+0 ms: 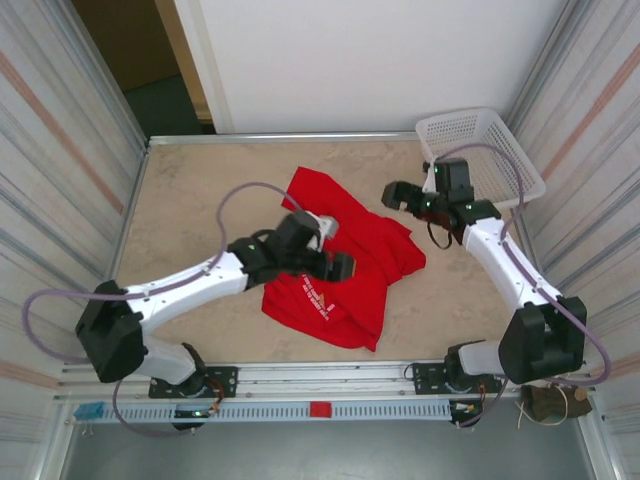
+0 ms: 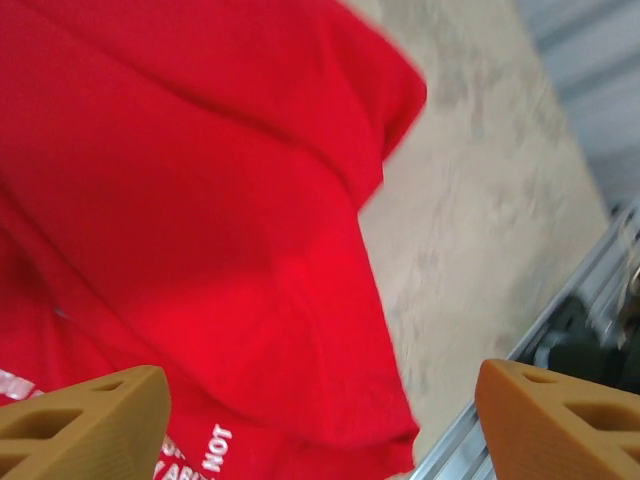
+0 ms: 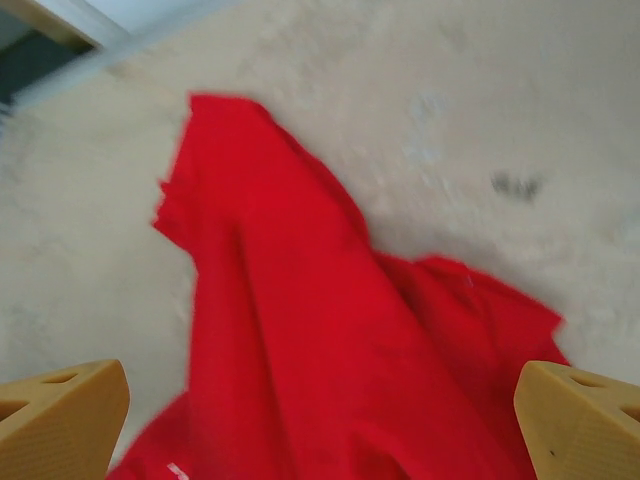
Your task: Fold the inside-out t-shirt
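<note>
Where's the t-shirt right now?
Top view: the red t-shirt lies crumpled near centre, under the left gripper, with the white basket off at the far right corner.

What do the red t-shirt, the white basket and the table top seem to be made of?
T-shirt: soft matte cloth, likely cotton; it lies in loose folds.
Basket: probably rigid white plastic, with a lattice wall.
Table top: hard, matte, beige with marbled mottling; laminate or stone, I cannot tell.

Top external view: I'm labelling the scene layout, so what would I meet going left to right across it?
Left arm's base → inside-out t-shirt → white basket. The left gripper and right gripper overlap the shirt's span, so they are omitted.
</note>
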